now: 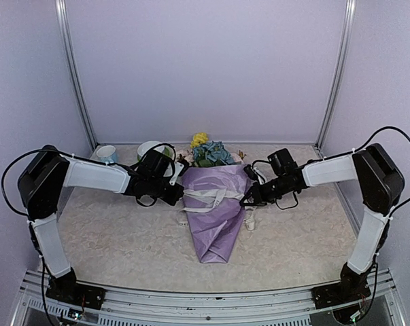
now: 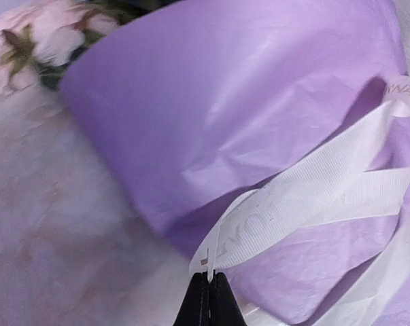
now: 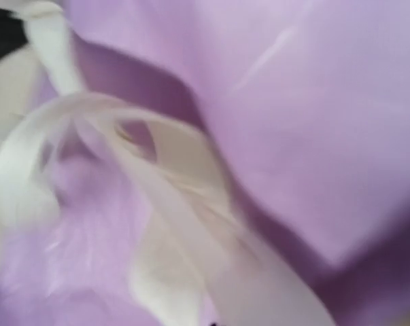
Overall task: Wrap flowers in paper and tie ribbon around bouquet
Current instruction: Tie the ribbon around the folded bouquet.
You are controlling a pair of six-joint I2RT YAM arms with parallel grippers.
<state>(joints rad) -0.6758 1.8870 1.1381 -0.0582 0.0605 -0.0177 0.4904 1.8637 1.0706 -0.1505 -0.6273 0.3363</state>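
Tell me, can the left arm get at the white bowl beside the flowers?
Probably yes: the white bowl sits close beyond the left gripper, nothing between. But it is shut on the ribbon, so it must release first.

We see a table (image 1: 123, 238) covered in pale, mottled cream cloth. At its centre lies the bouquet (image 1: 215, 231), cone tip towards the near edge. One end of its ribbon (image 1: 208, 195) trails onto the cloth at the right. A white bowl (image 1: 149, 149) and a small cup (image 1: 107, 153) stand at the back left.
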